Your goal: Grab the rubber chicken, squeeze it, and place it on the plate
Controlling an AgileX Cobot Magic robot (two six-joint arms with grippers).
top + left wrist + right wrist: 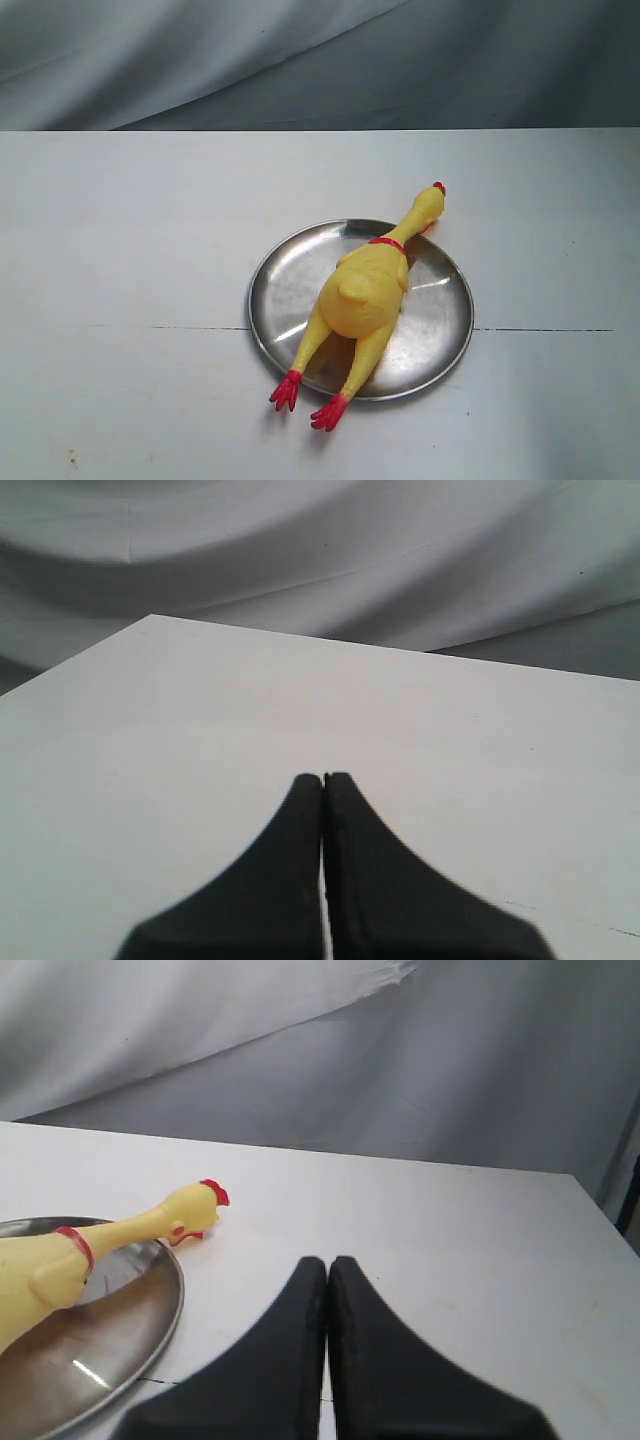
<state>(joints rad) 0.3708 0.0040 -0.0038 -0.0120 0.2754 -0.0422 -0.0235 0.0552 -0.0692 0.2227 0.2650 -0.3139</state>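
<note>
The yellow rubber chicken (366,290) lies on the shiny steel plate (435,330) in the middle of the white table. Its red feet hang over the plate's near rim and its head with the red comb reaches past the far rim. No arm shows in the exterior view. In the right wrist view the chicken (60,1265) and plate (120,1335) lie off to one side of my right gripper (327,1262), which is shut with nothing held. My left gripper (322,778) is shut over bare table, empty, with neither chicken nor plate in its view.
The white table (120,250) has a thin dark seam running across it at the plate's level. Grey draped cloth (320,60) hangs behind the table's far edge. The table's corner and edges show in both wrist views.
</note>
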